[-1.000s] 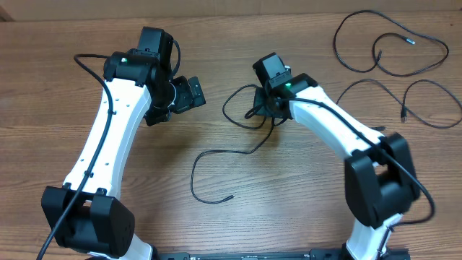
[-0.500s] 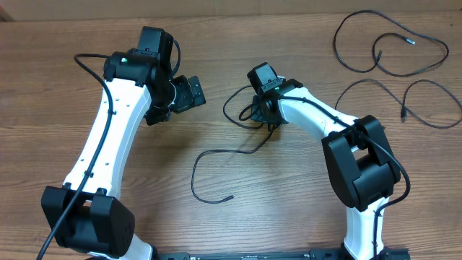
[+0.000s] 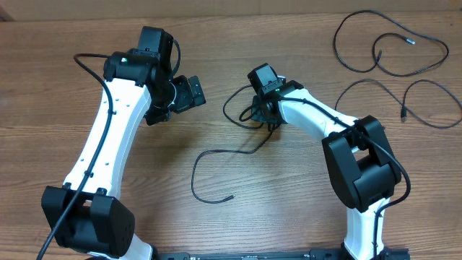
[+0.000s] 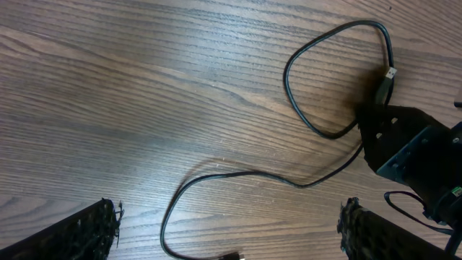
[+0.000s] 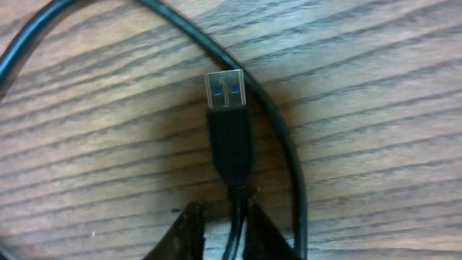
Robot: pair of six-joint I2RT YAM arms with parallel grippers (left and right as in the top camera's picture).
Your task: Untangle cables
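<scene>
- Overhead: on a wooden counter (image 3: pixel 281 217), the left gripper (image 3: pixel 191 92) is spread wide, left of centre. The right gripper (image 3: pixel 260 112) sits at the centre on a looped cable (image 3: pixel 216 154), whose loose tail curves toward the near edge. A second cable (image 3: pixel 411 41) and a third cable (image 3: pixel 403 114) lie close together at the far right.
- Left wrist: the left gripper (image 4: pixel 227 224) has its fingers (image 4: pixel 86 231) wide apart at the lower corners. The looped cable (image 4: pixel 289 79) lies on the wood beyond them, and its USB plug (image 4: pixel 388 74) is beside the right gripper (image 4: pixel 404 144).
- Right wrist: the right gripper (image 5: pixel 231 227) has its fingertips (image 5: pixel 189 231) close together, closing on the looped cable (image 5: pixel 289 152) just behind the silver USB plug (image 5: pixel 229 90).
</scene>
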